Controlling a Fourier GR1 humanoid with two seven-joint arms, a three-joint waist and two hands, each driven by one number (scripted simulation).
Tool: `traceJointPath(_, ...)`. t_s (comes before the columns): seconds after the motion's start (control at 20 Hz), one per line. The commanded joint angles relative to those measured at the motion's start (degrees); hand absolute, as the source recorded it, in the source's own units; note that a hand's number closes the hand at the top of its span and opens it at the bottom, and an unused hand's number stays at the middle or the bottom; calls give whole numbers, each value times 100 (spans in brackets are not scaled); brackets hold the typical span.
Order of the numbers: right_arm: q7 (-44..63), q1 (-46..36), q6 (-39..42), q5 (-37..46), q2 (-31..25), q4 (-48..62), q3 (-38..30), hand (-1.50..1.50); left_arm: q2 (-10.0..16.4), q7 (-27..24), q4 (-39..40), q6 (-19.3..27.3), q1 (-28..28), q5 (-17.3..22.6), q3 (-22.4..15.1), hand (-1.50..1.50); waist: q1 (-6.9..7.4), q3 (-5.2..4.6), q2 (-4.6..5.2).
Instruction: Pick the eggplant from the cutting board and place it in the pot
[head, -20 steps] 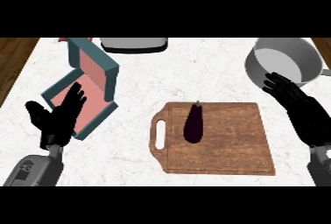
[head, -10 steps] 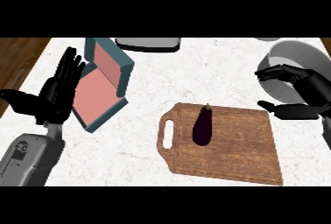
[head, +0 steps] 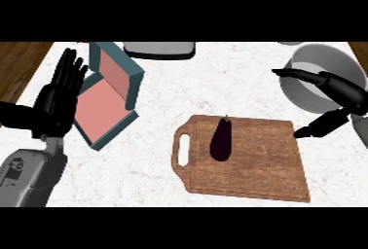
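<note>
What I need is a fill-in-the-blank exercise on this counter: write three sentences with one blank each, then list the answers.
1. The eggplant lies on the cutting board, touched by ____ hand.
2. The pot stands at the view's upper ____.
3. The left hand rests open, fingers ____, beside the teal box.
Missing words: neither; right; up.

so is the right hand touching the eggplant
Apart. The head view shows a stretch of bare cutting board between the eggplant and the right hand, which is at the board's right edge.
</note>
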Motion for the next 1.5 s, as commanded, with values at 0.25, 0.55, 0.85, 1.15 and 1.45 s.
traceJointPath(0.25,760,-1164,742,1303,304,102,912,-150,-64,-126,68,69,148,-206,104,0,-215,-17,-65)
traceJointPath(0.55,1657,-1207,1154,1618,759,-176,944,-150,63,247,-148,-101,193,-35,413,0,-302,-16,-89)
traceJointPath(0.85,2387,-958,1075,2056,1593,1,998,-150,-132,-106,-92,-237,396,-216,424,0,-291,-15,-76)
traceJointPath(1.15,1564,-689,940,2752,1713,493,937,-150,-480,478,-496,157,277,-626,165,0,-279,-10,-68)
traceJointPath(1.45,1368,-714,392,3223,2326,810,664,-150,-361,253,-403,-354,353,-437,588,0,-261,-11,-63)
